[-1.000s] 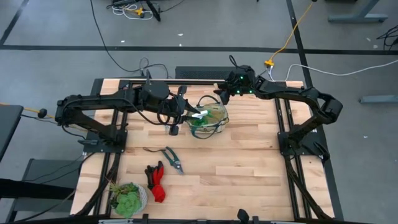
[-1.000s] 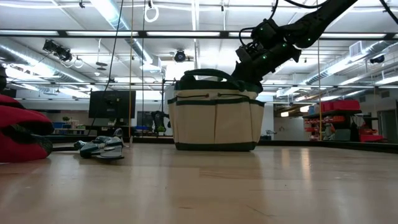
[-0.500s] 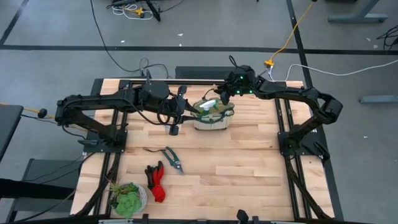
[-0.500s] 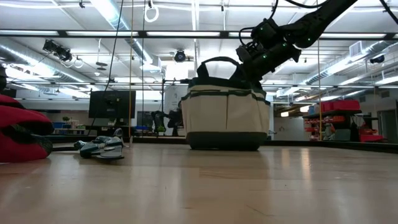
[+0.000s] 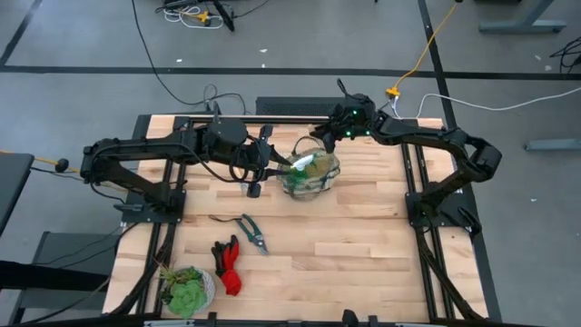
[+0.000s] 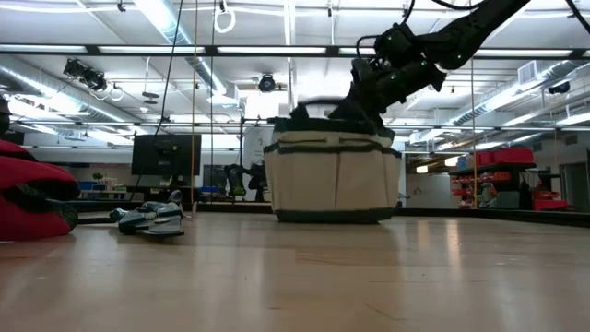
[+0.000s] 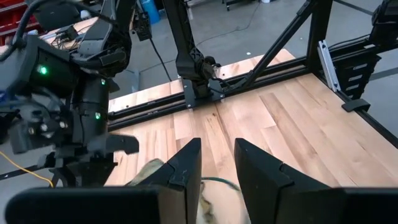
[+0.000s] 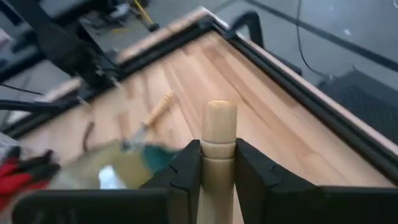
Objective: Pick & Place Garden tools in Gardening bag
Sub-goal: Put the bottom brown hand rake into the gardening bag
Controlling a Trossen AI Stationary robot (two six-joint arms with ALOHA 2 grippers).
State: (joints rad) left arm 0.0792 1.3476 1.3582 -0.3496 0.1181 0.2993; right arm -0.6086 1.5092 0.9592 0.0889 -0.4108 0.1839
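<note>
The tan gardening bag (image 5: pixel 309 173) with dark green trim stands at the table's far middle and also shows in the low view (image 6: pixel 334 175). My right gripper (image 5: pixel 327 141) is over the bag's far side, shut on a wooden-handled tool (image 8: pixel 219 124). My left gripper (image 5: pixel 272 167) is at the bag's left side, fingers nearly together. A second wooden-handled fork (image 8: pixel 155 112) and a white-handled piece (image 5: pixel 296 164) show in the bag. The green pruning shears (image 5: pixel 252 232) and red-and-black gloves (image 5: pixel 227 263) lie flat on the table. My left gripper is empty above the bag's green-trimmed rim (image 7: pixel 217 182), coming level from the table's left; the rim shows through the gap between its two fingers. My right gripper pinches the tool's wooden handle (image 8: pixel 219 163) between its two fingers, a little below its rounded free end. The fingers lie across the handle. The tool's metal end is hidden behind the gripper.
A leafy green plant in a pale pot (image 5: pixel 186 291) stands at the near left corner. Bare wood lies on the table's right half and near the front. Black frame rails run along the far edge (image 7: pixel 205 93).
The bag tipped over toward the far edge, showing its side, and slid a little toward the table's right; now it has rocked back with its opening up. My right gripper has stayed over the bag's far side with the wooden handle.
</note>
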